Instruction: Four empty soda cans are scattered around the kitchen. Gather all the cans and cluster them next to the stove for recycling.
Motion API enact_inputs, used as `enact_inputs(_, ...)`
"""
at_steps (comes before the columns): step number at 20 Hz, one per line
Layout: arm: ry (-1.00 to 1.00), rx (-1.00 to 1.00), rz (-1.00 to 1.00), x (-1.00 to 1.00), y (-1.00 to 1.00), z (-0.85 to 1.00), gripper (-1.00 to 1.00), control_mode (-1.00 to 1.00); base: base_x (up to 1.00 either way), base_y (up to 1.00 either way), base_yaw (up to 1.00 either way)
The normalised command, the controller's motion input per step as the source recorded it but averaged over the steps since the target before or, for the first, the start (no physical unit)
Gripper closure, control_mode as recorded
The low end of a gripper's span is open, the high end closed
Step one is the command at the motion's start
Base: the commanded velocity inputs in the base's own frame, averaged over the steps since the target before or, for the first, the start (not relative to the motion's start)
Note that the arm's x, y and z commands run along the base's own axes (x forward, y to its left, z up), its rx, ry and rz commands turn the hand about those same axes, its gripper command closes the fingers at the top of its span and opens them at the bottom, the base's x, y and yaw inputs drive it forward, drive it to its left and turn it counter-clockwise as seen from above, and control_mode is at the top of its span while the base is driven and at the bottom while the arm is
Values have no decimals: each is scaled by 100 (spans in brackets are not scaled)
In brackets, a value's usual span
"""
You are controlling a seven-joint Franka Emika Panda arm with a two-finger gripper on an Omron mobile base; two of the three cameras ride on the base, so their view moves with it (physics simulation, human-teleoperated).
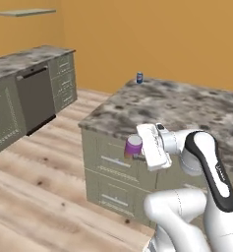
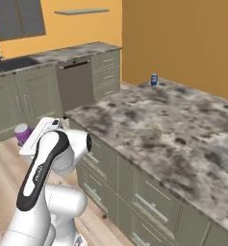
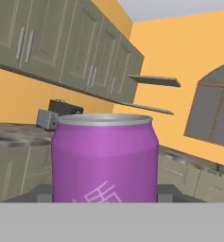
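Two cans showed as I watched from the remote station. My gripper (image 1: 133,153) was clenched on the purple can (image 1: 134,146), carried in the air off the near edge of the table (image 1: 187,106), above the wooden floor (image 1: 44,182). In the hand view the purple can (image 3: 105,158) stood upright and close, its silver top level, with a dark fingertip (image 3: 166,193) pressed to each side. I judged it was held upright and tucked near the arm so it would ride steadily while the base drove on. In the right base view the same can (image 2: 22,133) peeked out past the white hand, well short of the table.

At the far corner of the table stood the blue can (image 1: 139,78), upright and alone near the orange wall (image 1: 162,34). It sat well apart from the gripper, so I took it as one not yet gathered. The right base view showed the same blue can (image 2: 154,79) by that corner.

Across the floor ran grey cabinets with a dishwasher (image 1: 36,98), and a sink (image 2: 9,64) lay further along. I could see no stove, so I judged the carry was for a place elsewhere.
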Motion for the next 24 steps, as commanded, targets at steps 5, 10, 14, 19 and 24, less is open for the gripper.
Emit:
enact_inputs(5,0,0,0,0,0,0,100,100,10,58,25)
enact_inputs(10,0,0,0,0,0,0,100,100,0,23,47)
enact_inputs(14,0,0,0,0,0,0,100,100,0,10,50)
enact_inputs(19,0,0,0,0,0,0,100,100,0,10,50)
enact_inputs(24,0,0,0,0,0,0,100,100,0,12,50)
